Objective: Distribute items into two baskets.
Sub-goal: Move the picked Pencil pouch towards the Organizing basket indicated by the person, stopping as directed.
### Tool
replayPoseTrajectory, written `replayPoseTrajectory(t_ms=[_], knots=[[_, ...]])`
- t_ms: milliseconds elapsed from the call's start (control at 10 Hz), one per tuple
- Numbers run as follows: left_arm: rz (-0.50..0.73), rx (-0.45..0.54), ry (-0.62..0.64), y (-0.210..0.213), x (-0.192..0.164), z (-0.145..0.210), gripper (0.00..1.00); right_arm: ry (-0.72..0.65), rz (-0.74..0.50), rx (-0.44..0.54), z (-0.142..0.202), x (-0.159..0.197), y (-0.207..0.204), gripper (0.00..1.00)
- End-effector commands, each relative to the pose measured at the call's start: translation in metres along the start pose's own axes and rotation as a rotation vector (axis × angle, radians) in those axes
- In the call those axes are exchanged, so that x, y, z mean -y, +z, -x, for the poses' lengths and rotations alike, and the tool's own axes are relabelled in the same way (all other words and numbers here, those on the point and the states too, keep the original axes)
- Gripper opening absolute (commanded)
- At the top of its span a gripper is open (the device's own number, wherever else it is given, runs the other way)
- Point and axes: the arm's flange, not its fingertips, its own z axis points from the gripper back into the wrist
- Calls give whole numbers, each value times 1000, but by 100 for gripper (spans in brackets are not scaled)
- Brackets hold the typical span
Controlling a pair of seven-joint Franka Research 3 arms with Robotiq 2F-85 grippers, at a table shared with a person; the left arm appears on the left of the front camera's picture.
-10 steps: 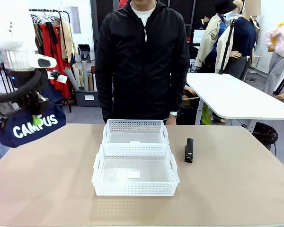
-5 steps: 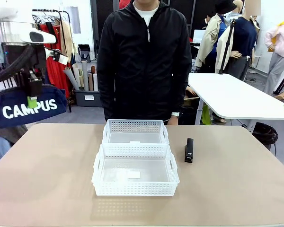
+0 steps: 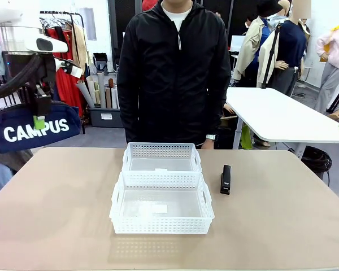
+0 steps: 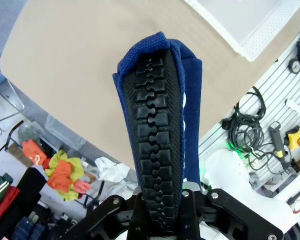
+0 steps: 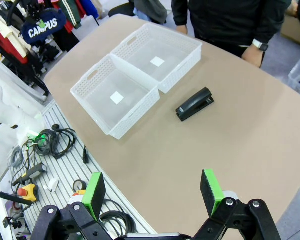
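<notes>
A tan table [image 3: 56,226] bears two white lattice plastic trays, the near basket [image 3: 161,210] touching the far basket [image 3: 161,157]. A black stapler [image 3: 225,179] lies just to their right. The right gripper [image 5: 152,192] gapes wide, empty. The left gripper [image 3: 39,121] pinches the navy CAMPUS zip pouch [image 3: 34,132] in the air at far left, higher than a second ago. A black-jacketed person [image 3: 178,73] stands beyond.

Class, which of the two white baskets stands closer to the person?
The far basket, just in front of the person; the near basket sits on its robot-facing side.
</notes>
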Motion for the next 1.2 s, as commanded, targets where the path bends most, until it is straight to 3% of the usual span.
replayPoseTrajectory(t_ms=[0,1100], knots=[[-2,4,5,2,0,2,0,12,-8,8,-1,0,1,100],[-2,4,5,2,0,2,0,12,-8,8,-1,0,1,100]])
